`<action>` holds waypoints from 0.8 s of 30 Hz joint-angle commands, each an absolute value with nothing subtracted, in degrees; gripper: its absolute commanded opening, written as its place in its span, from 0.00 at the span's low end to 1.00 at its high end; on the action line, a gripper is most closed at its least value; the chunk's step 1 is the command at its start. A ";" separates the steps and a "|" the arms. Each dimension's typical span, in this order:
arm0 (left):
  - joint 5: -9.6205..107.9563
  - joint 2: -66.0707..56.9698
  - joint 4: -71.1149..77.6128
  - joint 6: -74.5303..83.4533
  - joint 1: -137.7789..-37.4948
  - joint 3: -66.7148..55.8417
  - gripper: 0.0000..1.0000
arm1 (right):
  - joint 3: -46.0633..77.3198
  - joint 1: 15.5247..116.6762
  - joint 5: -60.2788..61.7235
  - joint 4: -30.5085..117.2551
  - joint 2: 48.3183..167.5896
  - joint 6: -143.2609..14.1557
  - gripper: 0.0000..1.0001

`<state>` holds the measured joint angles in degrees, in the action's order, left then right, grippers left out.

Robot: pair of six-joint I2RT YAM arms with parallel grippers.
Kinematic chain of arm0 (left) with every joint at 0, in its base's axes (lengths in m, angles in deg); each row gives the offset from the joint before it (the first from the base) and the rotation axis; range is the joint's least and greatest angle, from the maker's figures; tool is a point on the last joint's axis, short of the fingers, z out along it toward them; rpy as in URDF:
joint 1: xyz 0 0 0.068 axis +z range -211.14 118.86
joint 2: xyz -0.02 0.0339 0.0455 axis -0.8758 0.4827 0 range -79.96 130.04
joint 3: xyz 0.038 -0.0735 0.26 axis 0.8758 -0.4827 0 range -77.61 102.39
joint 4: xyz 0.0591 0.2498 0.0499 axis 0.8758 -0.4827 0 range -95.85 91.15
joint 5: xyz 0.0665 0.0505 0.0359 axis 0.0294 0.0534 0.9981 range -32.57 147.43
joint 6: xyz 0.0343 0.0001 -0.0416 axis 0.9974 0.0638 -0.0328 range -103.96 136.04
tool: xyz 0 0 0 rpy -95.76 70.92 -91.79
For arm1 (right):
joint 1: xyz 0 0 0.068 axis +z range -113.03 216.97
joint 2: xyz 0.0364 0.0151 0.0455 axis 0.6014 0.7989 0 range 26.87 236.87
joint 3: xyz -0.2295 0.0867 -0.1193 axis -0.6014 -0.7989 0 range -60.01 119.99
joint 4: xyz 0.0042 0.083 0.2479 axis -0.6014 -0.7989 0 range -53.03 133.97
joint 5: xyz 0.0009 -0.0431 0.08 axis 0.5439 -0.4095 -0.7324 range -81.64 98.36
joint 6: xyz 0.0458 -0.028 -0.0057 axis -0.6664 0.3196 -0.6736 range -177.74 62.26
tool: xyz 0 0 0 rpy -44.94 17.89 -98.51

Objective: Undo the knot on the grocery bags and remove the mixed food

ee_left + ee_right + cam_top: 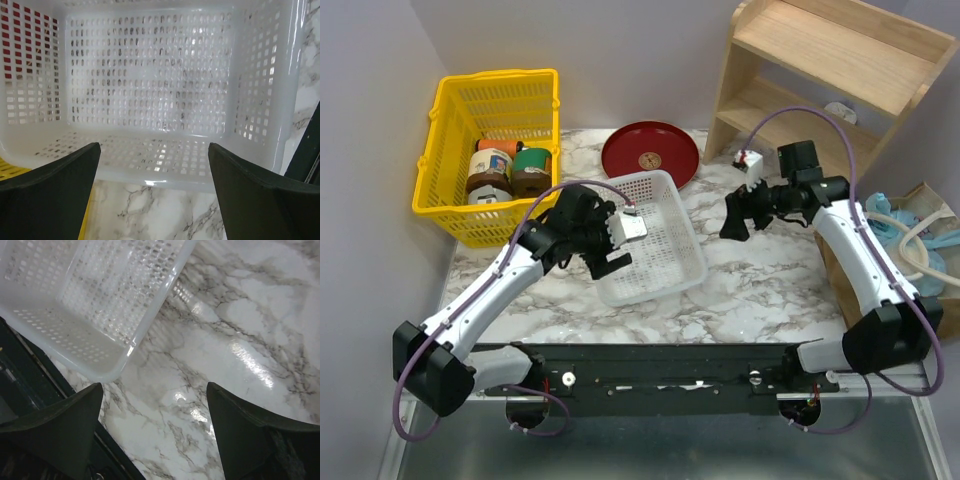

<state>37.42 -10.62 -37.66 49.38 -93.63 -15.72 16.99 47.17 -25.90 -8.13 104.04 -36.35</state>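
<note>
The brown paper bag [926, 192] stands at the table's right edge, behind my right arm. The light-blue plastic bag [892, 216] bulges out of its top beside a white rope handle [920, 256]. No mixed food shows in any view. My left gripper [610, 242] is open and empty at the left rim of a white perforated basket [672, 182]; in the left wrist view [154, 147] its jaws stand wide with their tips over the basket's rim [150, 176]. My right gripper [735, 215] is open and empty above bare marble, right of the basket; it also shows in the right wrist view [155, 386].
A yellow basket [438, 170] at the back left holds jars [490, 170] with brown, green and orange labels. A red plate [650, 152] lies behind the white basket. A wooden shelf [820, 60] stands at the back right. The white basket's corner [112, 367] shows in the right wrist view.
</note>
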 commanded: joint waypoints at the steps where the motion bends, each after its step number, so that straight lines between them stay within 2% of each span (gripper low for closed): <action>1: 41.87 -16.31 -46.92 59.35 -93.83 -18.62 0.99 | 16.37 52.34 -25.30 -5.70 108.60 -39.27 0.93; 5: 44.59 -19.57 -49.92 63.76 -93.83 -21.96 0.99 | 19.34 55.60 -25.20 -1.65 115.63 -42.35 0.93; 13: 46.35 -21.60 -48.78 60.69 -93.83 -26.01 0.99 | 28.94 58.86 -19.94 0.81 130.04 -46.83 0.91; 20: 50.57 -22.21 -47.81 60.78 -93.57 -26.72 0.99 | 28.06 61.14 -22.05 1.08 131.03 -50.79 0.87; 23: 48.91 -23.09 -49.38 60.60 -93.22 -25.40 0.99 | 26.92 62.46 -23.44 1.69 131.02 -53.60 0.82; 24: 48.03 -23.96 -49.48 60.34 -93.22 -24.88 0.99 | 26.92 62.98 -24.15 1.87 131.37 -54.56 0.78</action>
